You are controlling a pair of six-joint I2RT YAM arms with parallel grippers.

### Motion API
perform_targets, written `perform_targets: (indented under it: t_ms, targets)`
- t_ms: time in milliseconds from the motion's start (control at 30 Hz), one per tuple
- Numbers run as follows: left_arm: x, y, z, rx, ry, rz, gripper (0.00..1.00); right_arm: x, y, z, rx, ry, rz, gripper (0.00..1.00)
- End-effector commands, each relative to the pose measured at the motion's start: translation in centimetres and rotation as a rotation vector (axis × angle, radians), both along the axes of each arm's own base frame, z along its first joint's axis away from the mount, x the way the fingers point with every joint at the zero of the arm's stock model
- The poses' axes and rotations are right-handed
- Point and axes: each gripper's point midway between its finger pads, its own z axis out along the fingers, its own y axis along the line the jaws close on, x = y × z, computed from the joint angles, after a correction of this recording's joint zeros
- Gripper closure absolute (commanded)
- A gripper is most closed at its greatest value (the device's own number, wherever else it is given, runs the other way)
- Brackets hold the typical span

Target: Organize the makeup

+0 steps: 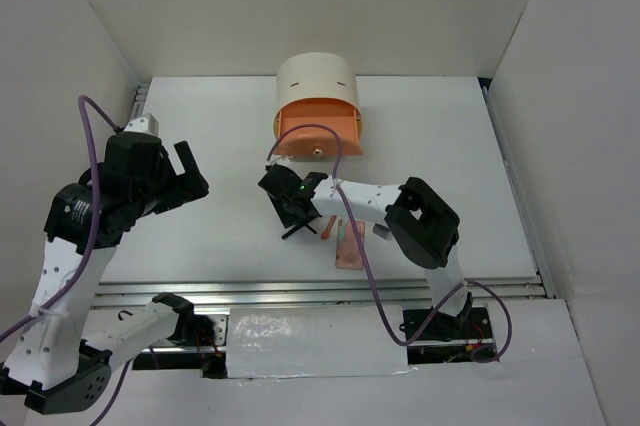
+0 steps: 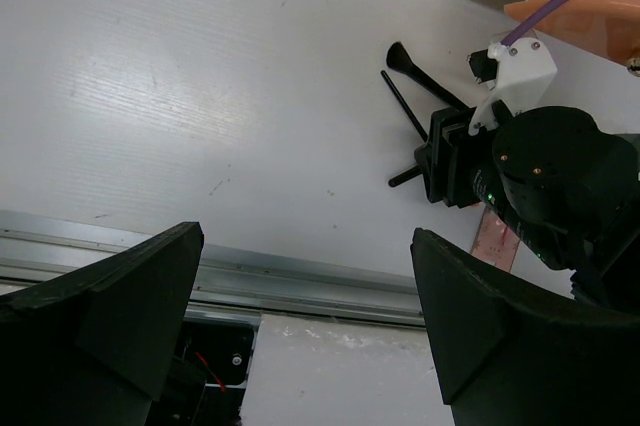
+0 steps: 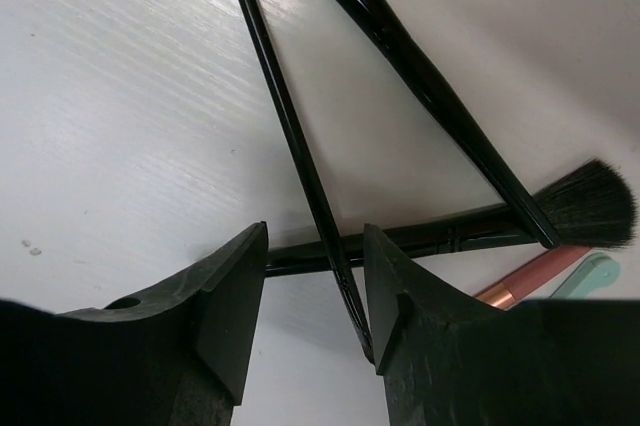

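The makeup lies in a small heap in front of the drum box. Three thin black brushes cross one another: a slim one (image 3: 290, 126), a thicker one (image 3: 420, 76) and a third lying crosswise (image 3: 470, 231) with its bristles to the right. Beside them lie an orange-pink stick (image 3: 530, 276) and a pale teal stick (image 3: 590, 271). A flat pink palette (image 1: 350, 243) rests just nearer. My right gripper (image 3: 315, 271) is low over the heap, jaws apart, straddling the slim brush close to the right finger. My left gripper (image 1: 195, 174) hangs wide open at the left, holding nothing.
A cream drum-shaped box (image 1: 317, 86) with an orange drawer front (image 1: 318, 131) pulled out stands at the back centre. A metal rail (image 2: 300, 281) runs along the table's near edge. White walls close in both sides. The right arm's purple cable (image 1: 355, 236) loops over the palette.
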Motion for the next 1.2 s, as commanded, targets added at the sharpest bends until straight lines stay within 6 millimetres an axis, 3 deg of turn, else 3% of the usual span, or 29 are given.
perform_targets:
  t_ms: [0,167,333,567,800,967,1167]
  targets:
    - [-0.1,0.0,0.5,0.008,-0.023,-0.022,0.01,0.5,0.3,-0.5,0.017,-0.008,0.0,0.5]
    - [0.0,-0.1,0.6,0.002,-0.027,-0.02,0.01,0.2,0.4,-1.0,0.023,0.005,0.008,0.65]
    - [-0.1,0.0,0.6,0.005,-0.028,-0.017,0.01,0.1,-0.1,-1.4,0.013,0.005,0.008,0.7]
    - [-0.1,0.1,0.5,0.008,-0.024,-0.018,0.01,-0.5,-0.8,-2.7,-0.015,0.024,0.009,0.66]
    - [0.0,0.1,0.6,0.011,-0.024,-0.019,0.01,-0.5,-0.4,-2.4,-0.003,0.016,0.018,0.82]
    - [0.0,0.1,0.7,0.011,-0.027,-0.018,0.01,-0.5,1.0,0.0,0.039,-0.017,0.046,0.86]
    - [0.3,-0.1,0.4,0.002,-0.026,-0.018,0.01,-1.8,4.3,6.8,0.163,-0.099,0.109,0.87]
